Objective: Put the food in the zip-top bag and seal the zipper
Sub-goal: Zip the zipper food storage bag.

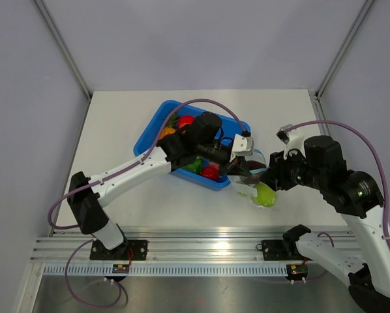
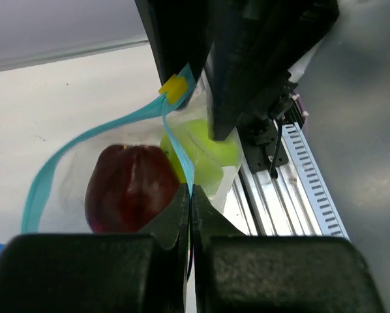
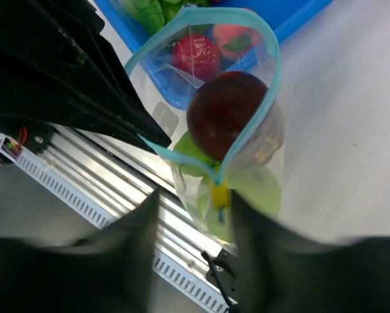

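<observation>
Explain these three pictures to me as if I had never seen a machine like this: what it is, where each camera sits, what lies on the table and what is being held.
These are two robot arms bolted at the table's near edge, each ending in a two-finger pincer. The overhead view looks down from above and behind them; the other two views come from a camera on each wrist.

On the white table sits a blue tray holding toy fruits and vegetables. Beside it, the arms hold up a clear zip-top bag with a teal zipper strip along its mouth. Inside are a dark red fruit and a green apple.

The left pincer is shut on the zipper. The right pincer straddles the bag's end near the yellow slider; whether it grips is unclear. The mouth gapes open, not yet sealed.
</observation>
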Robot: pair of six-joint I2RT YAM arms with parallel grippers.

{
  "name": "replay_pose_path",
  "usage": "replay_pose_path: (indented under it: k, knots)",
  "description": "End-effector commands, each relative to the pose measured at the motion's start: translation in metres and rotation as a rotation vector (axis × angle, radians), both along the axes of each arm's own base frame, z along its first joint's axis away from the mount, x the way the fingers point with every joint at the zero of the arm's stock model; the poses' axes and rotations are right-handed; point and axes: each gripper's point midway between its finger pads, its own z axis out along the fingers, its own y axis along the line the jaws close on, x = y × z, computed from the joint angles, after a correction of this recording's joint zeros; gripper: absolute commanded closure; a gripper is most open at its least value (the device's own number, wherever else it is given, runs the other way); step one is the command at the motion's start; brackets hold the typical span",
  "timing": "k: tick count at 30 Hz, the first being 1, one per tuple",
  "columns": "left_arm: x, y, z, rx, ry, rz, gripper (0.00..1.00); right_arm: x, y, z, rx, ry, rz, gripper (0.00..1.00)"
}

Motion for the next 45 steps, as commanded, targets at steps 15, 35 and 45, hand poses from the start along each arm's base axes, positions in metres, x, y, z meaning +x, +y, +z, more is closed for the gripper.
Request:
replay_pose_path:
  k: [15,35,45]
  knots:
    - [0.025,-0.012,0.081,-0.178,0.044,0.225,1.0,0.02,-0.041,0.075,0.059,-0.326,-0.251,0.27]
    - [0.025,0.027,0.078,-0.192,-0.077,0.254,1.0,0.043,0.027,0.073,0.11,-0.247,0.065,0.27]
    - [0.028,0.047,0.085,-0.209,-0.12,0.257,1.0,0.058,0.034,0.069,0.185,-0.198,0.102,0.28]
